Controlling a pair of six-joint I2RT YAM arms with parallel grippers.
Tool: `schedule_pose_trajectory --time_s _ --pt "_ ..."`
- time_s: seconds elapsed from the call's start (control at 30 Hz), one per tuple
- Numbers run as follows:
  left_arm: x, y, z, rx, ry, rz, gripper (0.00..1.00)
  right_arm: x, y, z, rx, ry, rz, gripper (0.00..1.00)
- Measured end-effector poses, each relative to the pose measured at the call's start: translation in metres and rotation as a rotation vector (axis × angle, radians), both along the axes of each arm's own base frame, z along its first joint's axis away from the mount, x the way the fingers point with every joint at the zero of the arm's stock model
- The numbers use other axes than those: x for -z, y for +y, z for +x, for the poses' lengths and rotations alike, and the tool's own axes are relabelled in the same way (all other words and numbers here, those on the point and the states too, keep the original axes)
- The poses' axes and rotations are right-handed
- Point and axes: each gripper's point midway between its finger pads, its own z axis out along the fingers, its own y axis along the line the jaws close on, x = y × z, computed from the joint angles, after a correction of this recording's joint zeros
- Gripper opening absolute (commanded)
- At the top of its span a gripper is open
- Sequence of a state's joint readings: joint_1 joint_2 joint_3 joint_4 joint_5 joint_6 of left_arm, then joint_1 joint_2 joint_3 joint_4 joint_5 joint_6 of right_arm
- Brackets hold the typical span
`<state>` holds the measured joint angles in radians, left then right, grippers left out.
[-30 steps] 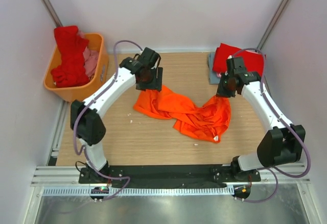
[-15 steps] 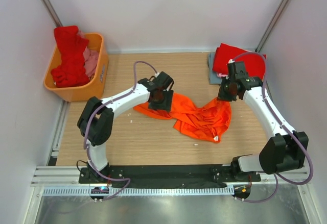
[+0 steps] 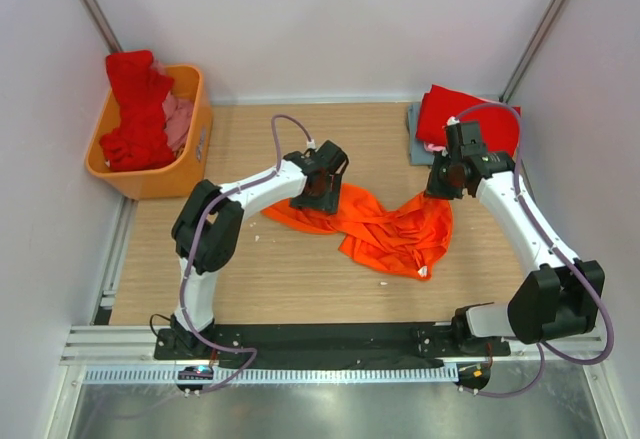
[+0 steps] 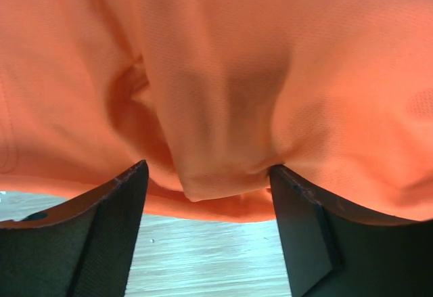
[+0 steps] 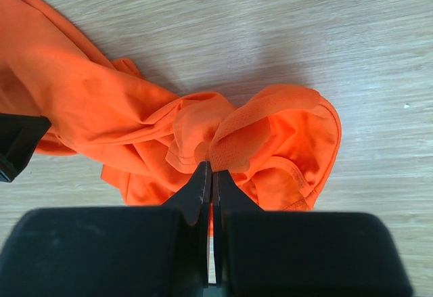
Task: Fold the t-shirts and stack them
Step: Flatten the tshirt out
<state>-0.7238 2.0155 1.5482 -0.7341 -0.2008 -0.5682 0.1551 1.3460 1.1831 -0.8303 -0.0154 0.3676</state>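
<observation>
Right pincer point(image 5: 211, 167) grips the orange shirt point(image 3: 390, 229) at three o'clock so we can stretch it flat; left pincer point(image 4: 206, 168), jaws apart, straddles a ten-o'clock fold.

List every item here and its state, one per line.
Orange shirt: crumpled on the table, unfolded.
Right gripper: shut on the orange shirt.
Left gripper: open, astride a fold of the orange shirt.
Stacked red shirt: folded, atop the grey-blue shirt.
Basket: upright, holding a heaped red shirt and a pink shirt, both unfolded.
</observation>
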Motion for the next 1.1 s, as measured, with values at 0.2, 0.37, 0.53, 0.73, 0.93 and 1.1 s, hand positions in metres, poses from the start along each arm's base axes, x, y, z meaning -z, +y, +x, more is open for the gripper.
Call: schedule_pose_trajectory --time_s 0.2,0.37,0.53,0.73,0.93,1.1 --pt "0.0 0.0 0.003 -0.015 -0.009 0.002 0.26 -0.001 0.001 0.001 -0.004 -0.005 0.007 0.01" --pt "0.004 -0.013 0.009 -0.006 -0.001 -0.034 0.0 -0.002 0.002 0.0 -0.006 -0.01 0.011 0.01" --pt "-0.014 -0.033 0.031 0.0 -0.03 -0.054 0.0 -0.002 0.002 0.001 -0.005 -0.013 0.01 0.01" --pt "-0.111 -0.088 0.088 0.057 -0.199 -0.203 0.49 -0.007 0.001 0.0 -0.003 -0.033 0.009 0.01" --pt "-0.118 -0.108 0.087 0.141 -0.213 -0.217 0.8 -0.007 0.0 0.0 0.0 -0.035 0.006 0.01" --pt "-0.036 -0.072 0.042 0.15 -0.037 -0.027 0.63 -0.007 0.0 0.0 0.001 -0.036 0.004 0.01"
